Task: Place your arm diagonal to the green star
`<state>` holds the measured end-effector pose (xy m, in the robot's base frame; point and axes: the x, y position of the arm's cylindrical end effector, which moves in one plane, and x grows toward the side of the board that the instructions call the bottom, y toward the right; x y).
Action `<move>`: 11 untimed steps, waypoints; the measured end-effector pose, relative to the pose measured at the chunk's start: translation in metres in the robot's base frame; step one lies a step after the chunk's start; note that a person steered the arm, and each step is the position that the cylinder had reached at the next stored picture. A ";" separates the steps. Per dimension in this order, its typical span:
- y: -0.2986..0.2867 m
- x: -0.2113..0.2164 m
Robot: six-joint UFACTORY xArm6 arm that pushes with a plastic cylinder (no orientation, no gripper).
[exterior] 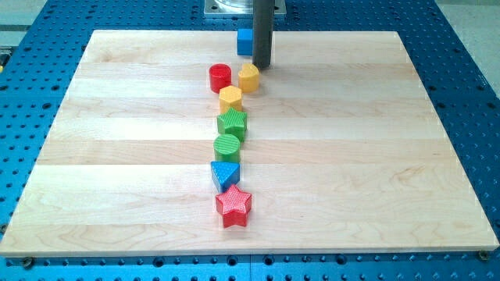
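The green star (232,123) sits in the middle of a column of blocks running down the centre of the wooden board (375,156). My tip (261,66) is near the view's top, above and slightly right of the green star, about two blocks away. It stands just above the upper yellow block (248,77) and right beside the blue cube (244,42), which the rod partly hides.
A red cylinder (220,77) lies left of the upper yellow block. A yellow hexagon (230,98) sits directly above the green star. Below the star come a green cylinder (227,146), a blue triangle (226,175) and a red star (233,206).
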<state>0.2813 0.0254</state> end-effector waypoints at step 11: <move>0.080 0.045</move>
